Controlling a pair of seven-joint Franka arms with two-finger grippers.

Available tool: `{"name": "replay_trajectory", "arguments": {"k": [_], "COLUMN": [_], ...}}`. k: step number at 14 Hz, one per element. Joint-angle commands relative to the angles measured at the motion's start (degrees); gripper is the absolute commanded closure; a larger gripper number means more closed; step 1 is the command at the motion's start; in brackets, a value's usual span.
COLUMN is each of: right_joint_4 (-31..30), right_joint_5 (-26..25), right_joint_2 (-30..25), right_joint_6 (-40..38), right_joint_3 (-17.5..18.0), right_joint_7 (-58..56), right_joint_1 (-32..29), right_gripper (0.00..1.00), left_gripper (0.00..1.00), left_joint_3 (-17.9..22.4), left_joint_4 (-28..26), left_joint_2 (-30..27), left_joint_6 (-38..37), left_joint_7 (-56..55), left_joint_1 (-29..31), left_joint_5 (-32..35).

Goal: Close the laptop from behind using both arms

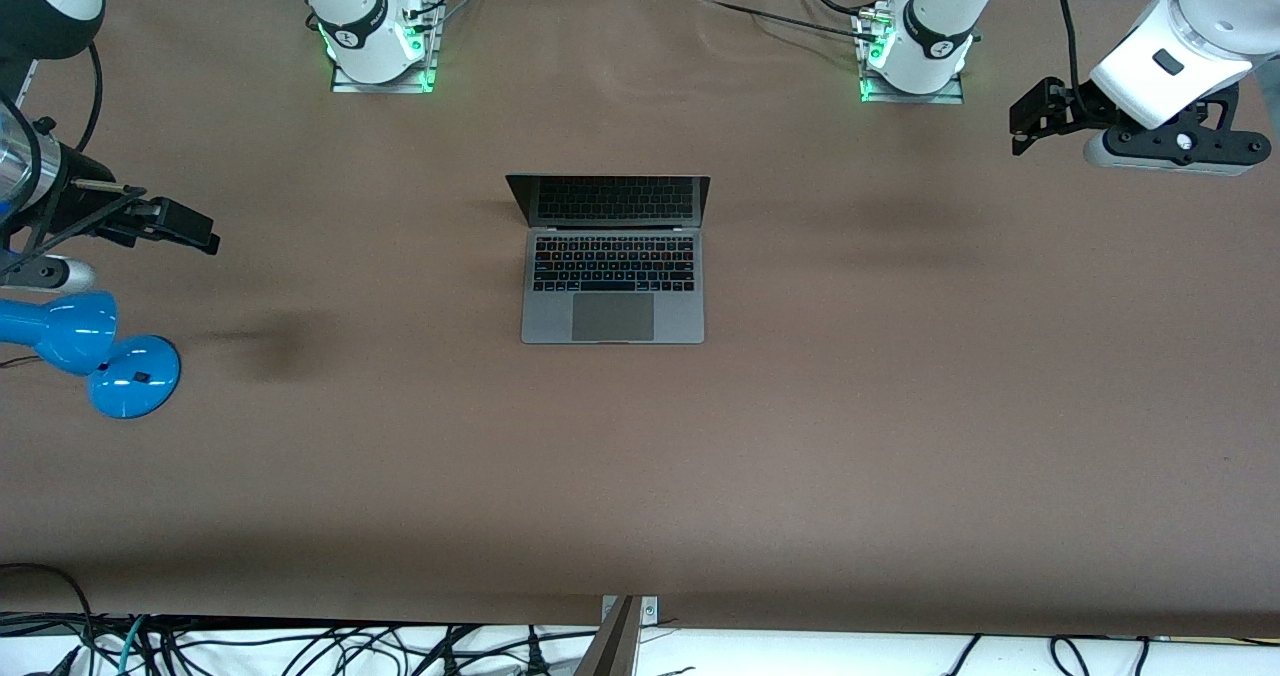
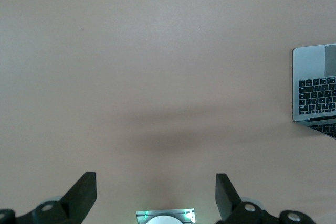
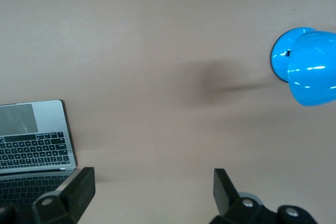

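Note:
The space-grey laptop [image 1: 612, 286] stands open in the middle of the brown table, its dark screen [image 1: 610, 200] tilted up toward the arms' bases. It also shows in the left wrist view [image 2: 315, 90] and the right wrist view [image 3: 32, 140]. My left gripper [image 1: 1022, 126] is open and empty, up in the air over bare table toward the left arm's end. My right gripper [image 1: 200, 234] is open and empty, over bare table toward the right arm's end. Both are well apart from the laptop. In the wrist views the left gripper [image 2: 156, 192] and the right gripper [image 3: 154, 188] hold nothing.
A blue lamp [image 1: 95, 351] stands on the table at the right arm's end, under the right gripper's arm; it also shows in the right wrist view [image 3: 307, 66]. The arm bases [image 1: 375, 46] [image 1: 915, 51] sit along the table's edge farthest from the front camera.

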Motion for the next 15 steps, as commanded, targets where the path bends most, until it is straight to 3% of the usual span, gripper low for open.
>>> {"name": "replay_trajectory", "arguments": {"k": [1,11,15], "right_joint_4": [0.5,0.1,-0.2], "right_joint_5": [-0.8,-1.2,-1.2], "right_joint_2": [0.0,0.2,0.2], "right_joint_6": [-0.3,-0.6,-1.4], "right_joint_3": [1.0,1.1,1.3], "right_joint_7": [0.5,-3.5,-4.8], "right_joint_1": [-0.9,-0.8,-0.7], "right_gripper": [0.00,0.00,0.00], "left_gripper": [0.00,0.00,0.00], "left_joint_3": [-0.3,-0.7,-4.3], "left_joint_4": [-0.6,-0.7,-1.0], "left_joint_2": [-0.8,-0.9,-0.6], "left_joint_6": [0.3,0.3,0.3], "left_joint_7": [-0.3,-3.0,-7.4], "left_joint_1": [0.6,-0.1,-0.1], "left_joint_5": [-1.3,-1.4,-2.5]}}
